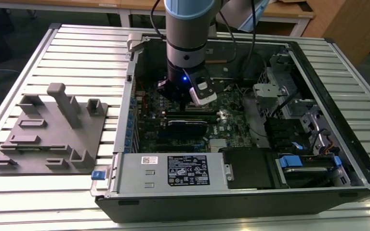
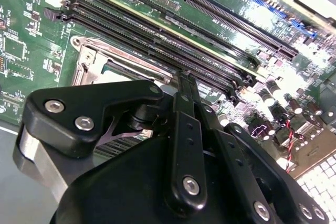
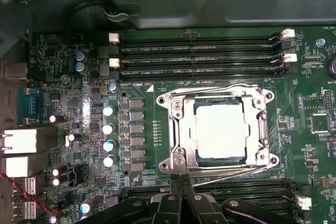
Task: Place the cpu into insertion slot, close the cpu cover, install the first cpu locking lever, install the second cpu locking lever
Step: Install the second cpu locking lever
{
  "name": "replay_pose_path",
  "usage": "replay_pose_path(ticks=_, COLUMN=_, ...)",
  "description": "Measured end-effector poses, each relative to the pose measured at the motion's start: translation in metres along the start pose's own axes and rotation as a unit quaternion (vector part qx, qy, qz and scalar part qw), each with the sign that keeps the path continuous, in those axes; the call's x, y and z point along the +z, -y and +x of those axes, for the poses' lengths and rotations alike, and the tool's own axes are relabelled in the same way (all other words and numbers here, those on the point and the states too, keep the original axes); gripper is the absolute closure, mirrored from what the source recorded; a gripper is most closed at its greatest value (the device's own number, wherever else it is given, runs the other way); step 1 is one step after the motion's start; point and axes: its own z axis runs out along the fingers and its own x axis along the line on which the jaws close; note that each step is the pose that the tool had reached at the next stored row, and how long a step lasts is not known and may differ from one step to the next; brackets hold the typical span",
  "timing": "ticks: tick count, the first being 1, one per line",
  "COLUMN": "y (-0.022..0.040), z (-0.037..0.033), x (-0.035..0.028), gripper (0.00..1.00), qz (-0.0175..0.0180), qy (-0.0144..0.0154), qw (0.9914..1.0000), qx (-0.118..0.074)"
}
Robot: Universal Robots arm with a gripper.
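1. your arm (image 1: 186,45) reaches straight down into the open computer case (image 1: 313,86), which lies on its side on a slatted metal table (image 1: 75,43).
2. the gripper (image 3: 182,180) sits just above the green board (image 3: 89,114), at the edge of the socket nearest the memory slots (image 3: 241,187).
3. in both wrist views the two black fingers (image 2: 186,98) are pressed together, tips meeting, nothing pinched between them.
4. the chip (image 3: 219,129) lies flat in the socket (image 3: 202,157), its pale metal top facing up.
5. the cover (image 3: 181,129) is down over the socket, framing the chip through its square opening.
6. thin wire levers (image 3: 210,88) run along two sides of the cover; you cannot tell from here whether they are latched.
7. in the second wrist view the silvery socket frame (image 2: 86,61) shows just beyond the gripper body.
8. in the exterior view, a grey fixture plate (image 1: 50,132) rests on the table at the exterior view's left, well apart from the case.
9. a silver box with a white label (image 1: 172,171) fills the near end of the case.
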Motion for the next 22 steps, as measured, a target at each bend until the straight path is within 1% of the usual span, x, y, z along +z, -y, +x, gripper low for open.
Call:
replay_pose_path(ticks=8, y=0.0002, z=0.0021, x=0.0006, gripper=0.89, qz=0.0000, qy=0.0000, qw=1.00000, qx=0.001)
replay_pose_path(ticks=13, y=0.0002, z=0.0026, x=0.0013, gripper=0.89, qz=0.0004, qy=0.0011, qw=0.99989, qx=0.015)
replay_pose_path(ticks=22, y=0.0005, z=0.0057, x=0.0021, gripper=0.89, qz=0.0005, qy=0.0013, qw=0.99984, qx=0.018)
